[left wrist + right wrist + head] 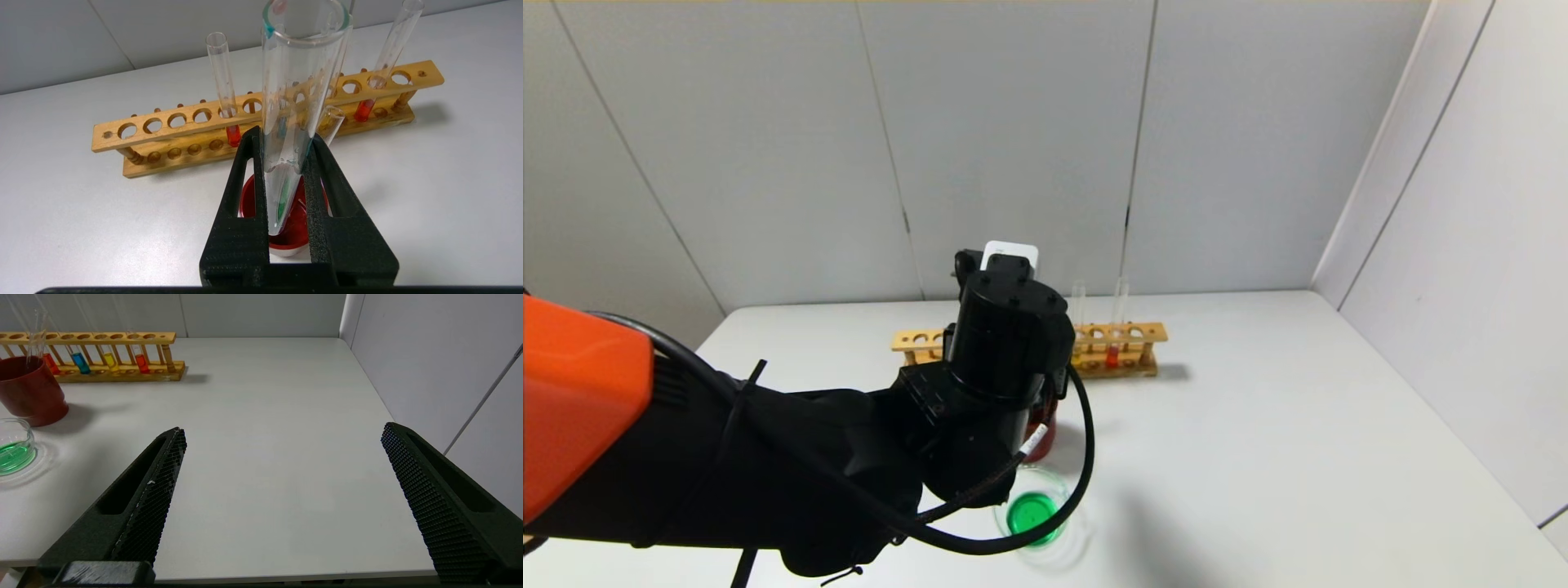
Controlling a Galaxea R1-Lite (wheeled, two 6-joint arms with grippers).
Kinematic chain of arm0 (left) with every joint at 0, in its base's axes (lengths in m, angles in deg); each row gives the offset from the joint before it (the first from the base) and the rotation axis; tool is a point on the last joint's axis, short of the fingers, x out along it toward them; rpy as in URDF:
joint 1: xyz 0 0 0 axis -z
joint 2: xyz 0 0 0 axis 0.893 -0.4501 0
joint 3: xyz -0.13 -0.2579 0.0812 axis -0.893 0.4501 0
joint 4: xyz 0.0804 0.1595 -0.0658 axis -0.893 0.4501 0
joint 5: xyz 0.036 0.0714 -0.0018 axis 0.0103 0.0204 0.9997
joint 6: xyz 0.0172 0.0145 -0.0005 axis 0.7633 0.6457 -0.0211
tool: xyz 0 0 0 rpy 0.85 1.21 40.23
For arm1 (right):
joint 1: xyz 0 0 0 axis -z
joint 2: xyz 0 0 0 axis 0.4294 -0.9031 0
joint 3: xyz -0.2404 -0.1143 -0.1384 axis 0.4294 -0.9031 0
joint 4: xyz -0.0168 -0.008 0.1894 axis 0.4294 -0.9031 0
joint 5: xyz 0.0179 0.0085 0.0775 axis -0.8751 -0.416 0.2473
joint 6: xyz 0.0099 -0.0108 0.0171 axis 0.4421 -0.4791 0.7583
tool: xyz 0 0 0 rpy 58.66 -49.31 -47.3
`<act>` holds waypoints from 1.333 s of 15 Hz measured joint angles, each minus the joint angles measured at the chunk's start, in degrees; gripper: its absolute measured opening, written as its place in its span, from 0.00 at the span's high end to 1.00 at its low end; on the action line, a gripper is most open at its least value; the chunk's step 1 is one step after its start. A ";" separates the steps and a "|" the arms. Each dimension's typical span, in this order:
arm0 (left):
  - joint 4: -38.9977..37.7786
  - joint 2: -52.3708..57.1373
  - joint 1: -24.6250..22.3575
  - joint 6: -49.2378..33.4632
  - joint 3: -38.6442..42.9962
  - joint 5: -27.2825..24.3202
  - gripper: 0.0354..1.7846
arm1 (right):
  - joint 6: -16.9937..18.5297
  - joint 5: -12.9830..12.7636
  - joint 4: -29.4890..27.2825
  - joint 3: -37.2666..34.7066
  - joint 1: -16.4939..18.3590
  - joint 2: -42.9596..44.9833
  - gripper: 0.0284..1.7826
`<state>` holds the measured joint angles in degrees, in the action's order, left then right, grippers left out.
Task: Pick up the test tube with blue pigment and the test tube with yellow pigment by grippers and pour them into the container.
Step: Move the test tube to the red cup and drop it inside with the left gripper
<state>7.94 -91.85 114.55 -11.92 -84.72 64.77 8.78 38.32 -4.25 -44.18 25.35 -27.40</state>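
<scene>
Green liquid sat in the small low clear glass cup on the white table, so it looked like blue and yellow had already been poured in and mixed. From the head view, the black left gripper on its orange-red arm hung over the dark red cup, just in front of the long wooden tube rack.

From the left wrist view, its black fingers were clamped on a slim clear glass tube. That tube looked nearly empty, with only a thin green-blue streak inside, and the red cup lay below it.

From the right wrist view, the right gripper waited well apart, fingers wide open and holding nothing. One blue-filled glass tube and one yellow-filled glass tube stood in the rack. I think only putting the used tube away was left.
</scene>
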 joint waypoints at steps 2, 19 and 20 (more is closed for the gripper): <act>-1.99 -0.73 -0.17 0.11 -0.35 0.06 0.84 | 0.02 0.02 0.00 0.00 0.02 0.00 0.02; -3.33 -6.52 -2.82 -3.52 1.73 -2.95 0.84 | 0.02 0.00 0.00 0.00 0.00 0.00 0.02; -3.41 -6.97 -2.79 -3.55 1.73 -2.97 0.84 | 0.02 0.00 -0.02 0.00 0.00 0.00 0.02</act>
<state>4.52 -98.83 111.75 -15.47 -82.99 61.79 8.80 38.32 -4.27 -44.18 25.35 -27.40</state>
